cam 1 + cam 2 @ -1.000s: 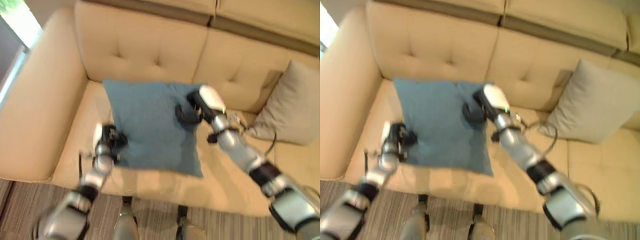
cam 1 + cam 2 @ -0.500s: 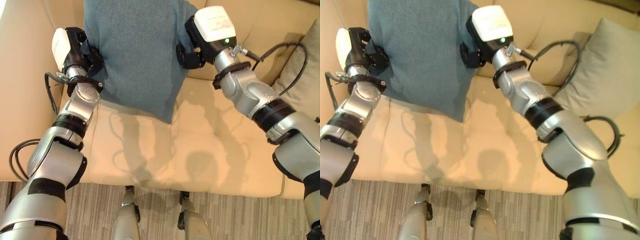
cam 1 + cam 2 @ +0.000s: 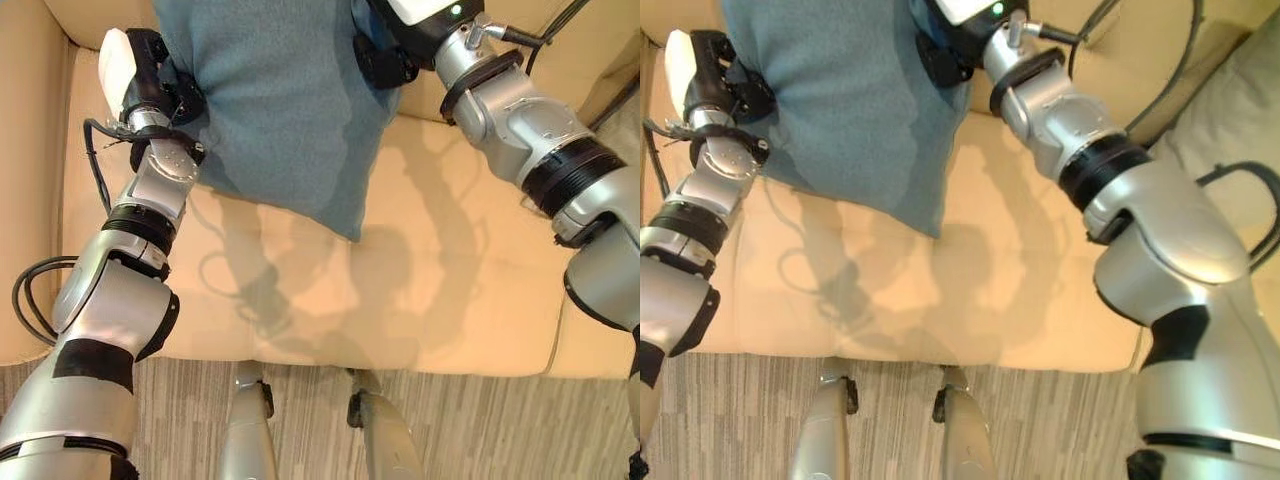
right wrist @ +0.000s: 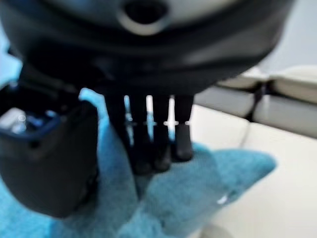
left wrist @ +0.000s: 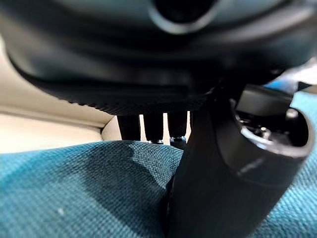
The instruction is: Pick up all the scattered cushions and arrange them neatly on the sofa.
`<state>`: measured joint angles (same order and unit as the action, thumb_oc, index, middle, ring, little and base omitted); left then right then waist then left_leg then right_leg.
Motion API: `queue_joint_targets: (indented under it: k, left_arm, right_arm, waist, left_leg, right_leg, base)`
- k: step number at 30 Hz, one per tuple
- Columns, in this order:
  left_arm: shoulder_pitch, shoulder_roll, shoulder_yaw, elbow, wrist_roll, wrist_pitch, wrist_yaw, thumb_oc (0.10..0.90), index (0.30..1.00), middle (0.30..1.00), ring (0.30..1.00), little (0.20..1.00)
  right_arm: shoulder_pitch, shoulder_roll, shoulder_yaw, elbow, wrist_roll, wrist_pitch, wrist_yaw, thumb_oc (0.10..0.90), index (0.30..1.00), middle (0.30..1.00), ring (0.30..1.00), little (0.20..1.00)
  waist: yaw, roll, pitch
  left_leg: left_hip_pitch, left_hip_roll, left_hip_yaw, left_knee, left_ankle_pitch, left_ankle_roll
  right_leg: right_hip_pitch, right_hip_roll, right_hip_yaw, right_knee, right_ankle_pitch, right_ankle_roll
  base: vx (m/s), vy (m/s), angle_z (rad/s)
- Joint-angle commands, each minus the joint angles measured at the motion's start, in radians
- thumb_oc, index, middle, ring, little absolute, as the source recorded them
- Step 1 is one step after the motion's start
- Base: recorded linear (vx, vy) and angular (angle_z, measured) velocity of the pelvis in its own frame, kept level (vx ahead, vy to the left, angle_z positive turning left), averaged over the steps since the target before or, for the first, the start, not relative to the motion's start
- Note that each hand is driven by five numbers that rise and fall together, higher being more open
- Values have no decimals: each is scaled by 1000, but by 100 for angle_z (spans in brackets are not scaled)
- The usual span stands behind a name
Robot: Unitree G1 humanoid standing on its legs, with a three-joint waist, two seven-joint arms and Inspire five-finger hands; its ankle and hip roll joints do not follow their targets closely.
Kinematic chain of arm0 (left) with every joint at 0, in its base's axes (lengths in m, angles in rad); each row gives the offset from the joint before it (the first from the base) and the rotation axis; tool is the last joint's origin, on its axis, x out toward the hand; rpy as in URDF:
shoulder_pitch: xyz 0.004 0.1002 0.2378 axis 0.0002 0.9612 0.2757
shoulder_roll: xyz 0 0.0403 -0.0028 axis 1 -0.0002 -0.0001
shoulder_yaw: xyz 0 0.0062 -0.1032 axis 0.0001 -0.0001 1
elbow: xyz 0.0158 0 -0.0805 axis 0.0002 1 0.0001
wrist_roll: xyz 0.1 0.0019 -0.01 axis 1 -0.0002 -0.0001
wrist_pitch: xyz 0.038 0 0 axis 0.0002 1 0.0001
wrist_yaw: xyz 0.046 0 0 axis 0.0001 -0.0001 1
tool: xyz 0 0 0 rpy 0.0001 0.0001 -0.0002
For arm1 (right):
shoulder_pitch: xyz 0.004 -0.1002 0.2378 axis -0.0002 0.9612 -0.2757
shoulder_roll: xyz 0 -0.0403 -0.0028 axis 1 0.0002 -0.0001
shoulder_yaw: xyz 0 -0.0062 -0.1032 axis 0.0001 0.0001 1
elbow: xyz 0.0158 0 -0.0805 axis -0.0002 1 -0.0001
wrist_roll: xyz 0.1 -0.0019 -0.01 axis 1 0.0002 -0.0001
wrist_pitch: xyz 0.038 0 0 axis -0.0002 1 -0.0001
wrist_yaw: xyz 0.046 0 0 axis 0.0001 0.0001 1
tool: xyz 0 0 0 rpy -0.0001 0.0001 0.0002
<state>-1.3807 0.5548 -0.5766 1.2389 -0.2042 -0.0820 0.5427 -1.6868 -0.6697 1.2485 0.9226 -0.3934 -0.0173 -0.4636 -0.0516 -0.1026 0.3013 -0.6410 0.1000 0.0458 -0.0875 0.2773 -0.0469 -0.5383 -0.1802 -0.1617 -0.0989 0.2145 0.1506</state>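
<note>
I hold the blue cushion (image 3: 280, 100) off the sofa seat (image 3: 440, 290), gripped on 2 opposite edges. My left hand (image 3: 150, 85) is clamped on the cushion's left edge; in the left wrist view its fingers (image 5: 148, 130) reach over the fabric while the thumb presses from the near side. My right hand (image 3: 385, 60) is clamped on the right edge, its fingers (image 4: 153, 148) bunching the cloth into a fold against the thumb. The cushion hangs between both hands, its lower corner pointing down toward the seat and not touching it, with the sofa backrest (image 3: 1120, 90) directly beyond it; its upper part runs past the top of both eye views. That is the governing relation: the backrest lies straight ahead of both hands, the right hand further forward than the left, so I judge the next move to be a level push forward and a lowering until the cushion leans on the backrest. A beige cushion (image 3: 1240, 130) rests at the right. Compared with 0.5 s ago, the cushion's lower corner sits further right over the seat and my right hand is higher in view.
</note>
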Motion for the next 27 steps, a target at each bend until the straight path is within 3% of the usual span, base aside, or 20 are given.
queue_joint_targets:
  k: [1, 9, 12, 18, 21, 22, 23, 24, 25, 27]
  left_arm:
    - [-184, -9, -101, -12, 45, -95, 32, 400, 300, 300, 300, 300]
    - [-143, -49, -45, -119, -7, -118, 80, 400, 300, 300, 300, 300]
    - [-157, -80, -24, -171, -59, -143, 78, 400, 300, 300, 300, 300]
    - [-167, -126, 25, -211, -135, -168, 88, 400, 300, 300, 300, 300]
    - [-157, -152, 42, -160, -126, -142, 73, 400, 300, 300, 300, 300]
    - [-157, -154, 45, -133, -113, -128, 73, 505, 458, 458, 458, 458]
    - [-157, -155, 45, -132, -112, -129, 73, 547, 521, 521, 521, 521]
    - [-159, -155, 45, -100, -86, -108, 76, 651, 676, 676, 676, 676]
    - [-165, -148, 25, -42, -17, -73, 99, 800, 900, 900, 900, 900]
    - [-173, -129, -11, 8, 54, -43, 117, 800, 900, 900, 900, 900]
  right_arm:
    - [-242, -18, -53, 98, -24, 82, -133, 400, 300, 300, 300, 300]
    - [-219, -77, -130, -35, -61, 139, -194, 400, 300, 300, 300, 300]
    - [-190, -106, -207, -77, -66, 169, -239, 400, 300, 300, 300, 300]
    - [-170, -109, -276, -100, -69, 206, -283, 400, 300, 300, 300, 300]
    - [-162, -104, -270, -91, -93, 215, -282, 400, 300, 300, 300, 300]
    - [-162, -100, -259, -81, -101, 216, -281, 400, 300, 300, 300, 300]
    - [-163, -99, -258, -80, -101, 215, -281, 400, 300, 300, 300, 300]
    - [-163, -93, -248, -69, -109, 214, -274, 400, 300, 300, 300, 300]
    - [-156, -71, -222, -35, -120, 207, -266, 400, 300, 300, 300, 300]
    - [-140, -31, -213, 14, -103, 189, -261, 400, 300, 300, 300, 300]
  waist:
    - [1, -35, -39]
    - [-3, -8, -52]
    - [-6, 6, -50]
    - [-5, 10, -42]
    - [-5, 9, -39]
    - [-5, 8, -38]
    - [-5, 9, -38]
    - [-5, 8, -36]
    - [-5, 5, -34]
    - [-9, 4, -33]
  left_leg:
    - [36, 10, 13, 0, -109, -97]
    - [57, 3, 21, 0, -124, -91]
    - [67, -2, 21, 0, -129, -90]
    - [63, 0, 20, 0, -127, -90]
    - [58, 2, 18, 0, -124, -90]
    - [58, 2, 18, 0, -122, -91]
    - [58, 2, 18, 0, -122, -91]
    - [57, 4, 18, 0, -121, -92]
    - [55, 7, 18, 0, -114, -94]
    - [52, 10, 18, 0, -108, -95]
  right_leg:
    - [67, -21, 15, 33, -84, 58]
    - [71, -32, 32, 37, -90, 57]
    - [74, -32, 33, 38, -91, 57]
    - [66, -27, 36, 37, -93, 54]
    - [61, -24, 43, 37, -94, 51]
    - [60, -22, 44, 38, -95, 50]
    - [60, -22, 44, 38, -95, 50]
    - [59, -21, 45, 37, -95, 49]
    - [56, -21, 44, 40, -95, 48]
    - [52, -19, 46, 44, -92, 47]
  base:
    - [28, 9, 4]
    - [19, 6, -7]
    - [3, 0, 2]
    - [-1, -4, 2]
    - [-11, -14, -3]
    - [0, 0, 0]
    - [0, 0, 0]
    - [0, 0, 0]
    - [-21, -33, -2]
    - [0, 0, 0]
